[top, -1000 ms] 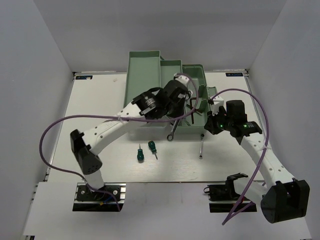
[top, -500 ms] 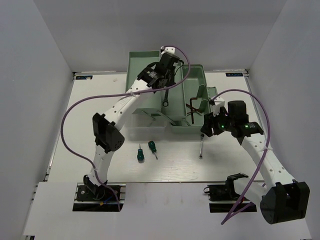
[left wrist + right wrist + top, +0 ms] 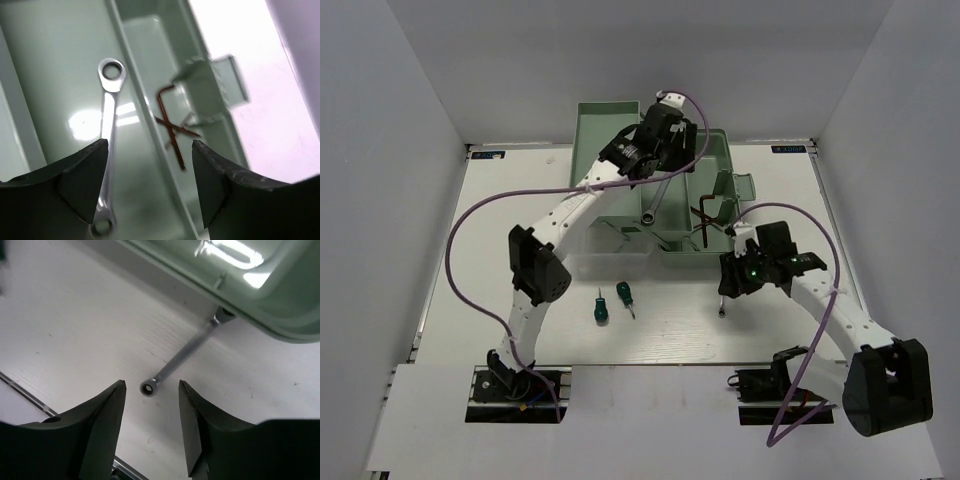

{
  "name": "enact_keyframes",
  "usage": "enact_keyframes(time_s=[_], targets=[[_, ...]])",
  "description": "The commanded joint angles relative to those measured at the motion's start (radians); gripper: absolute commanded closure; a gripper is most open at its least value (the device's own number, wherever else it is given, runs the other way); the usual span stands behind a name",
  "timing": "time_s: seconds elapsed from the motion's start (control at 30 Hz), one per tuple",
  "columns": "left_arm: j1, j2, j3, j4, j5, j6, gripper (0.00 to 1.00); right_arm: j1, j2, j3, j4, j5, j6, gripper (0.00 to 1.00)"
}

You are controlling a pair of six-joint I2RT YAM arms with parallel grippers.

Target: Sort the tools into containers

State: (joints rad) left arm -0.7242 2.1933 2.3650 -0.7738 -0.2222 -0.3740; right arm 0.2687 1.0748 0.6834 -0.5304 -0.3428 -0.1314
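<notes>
The mint-green toolbox [image 3: 605, 150] stands at the back of the table. One silver wrench [image 3: 650, 205] lies loose in its middle tray [image 3: 60, 60], reaching under my left gripper [image 3: 662, 172], which hangs open above it; the wrench [image 3: 107, 145] passes by the left finger. Two dark hex keys [image 3: 705, 215] lie crossed in the neighbouring compartment, seen as the hex keys [image 3: 170, 125]. A second wrench [image 3: 722, 300] lies on the table by the box's front edge. My right gripper [image 3: 151, 384] is open just above its ring end [image 3: 148, 388]. Two green screwdrivers [image 3: 601, 308] [image 3: 624, 294] lie on the table.
A translucent lid [image 3: 610, 255] lies flat in front of the toolbox. A green handle piece [image 3: 735, 185] stands up at the box's right end. Purple cables loop over both arms. The toolbox corner [image 3: 250, 290] overhangs the far end of the second wrench.
My left gripper carried a wrench from the box's front to the middle tray and opened; the wrench now lies there. My right gripper opened and moved down over the wrench on the table.
</notes>
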Motion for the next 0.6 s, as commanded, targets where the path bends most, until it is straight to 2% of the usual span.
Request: enact_keyframes(time_s=[0.0,0.03,0.07,0.1,0.17,0.2,0.23,0.27,0.37,0.43,0.57], targets=[[-0.052,-0.226,-0.057,0.034,0.090,0.014,0.21,0.033,0.065,-0.027,0.038,0.094,0.079,0.46],[-0.064,-0.281,-0.117,0.056,0.090,0.024,0.21,0.053,0.071,-0.034,0.053,0.117,0.088,0.46],[-0.085,-0.347,-0.292,0.077,0.090,0.033,0.21,0.059,0.074,-0.038,0.056,0.137,0.092,0.44],[-0.095,-0.504,-0.399,0.105,0.080,0.033,0.21,0.070,0.070,-0.045,0.067,0.168,0.101,0.44],[-0.107,-0.672,-0.612,0.194,0.046,0.033,0.21,0.092,0.053,-0.091,0.118,0.240,0.120,0.43],[-0.107,-0.746,-0.789,0.194,0.034,0.024,0.21,0.104,0.047,-0.100,0.130,0.255,0.122,0.43],[-0.116,-0.874,-0.864,0.194,-0.001,0.014,0.21,0.106,0.045,-0.114,0.144,0.313,0.154,0.46],[-0.116,-0.932,-1.000,0.183,-0.017,-0.014,0.21,0.124,0.048,-0.119,0.147,0.317,0.160,0.46],[-0.126,-1.117,-1.217,0.154,-0.054,-0.074,0.21,0.147,0.076,-0.124,0.170,0.338,0.191,0.50],[-0.126,-1.185,-1.289,0.133,-0.065,-0.103,0.21,0.158,0.099,-0.124,0.188,0.392,0.216,0.57],[-0.126,-1.314,-1.427,0.097,-0.065,-0.158,0.21,0.175,0.096,-0.127,0.214,0.383,0.271,0.59]])
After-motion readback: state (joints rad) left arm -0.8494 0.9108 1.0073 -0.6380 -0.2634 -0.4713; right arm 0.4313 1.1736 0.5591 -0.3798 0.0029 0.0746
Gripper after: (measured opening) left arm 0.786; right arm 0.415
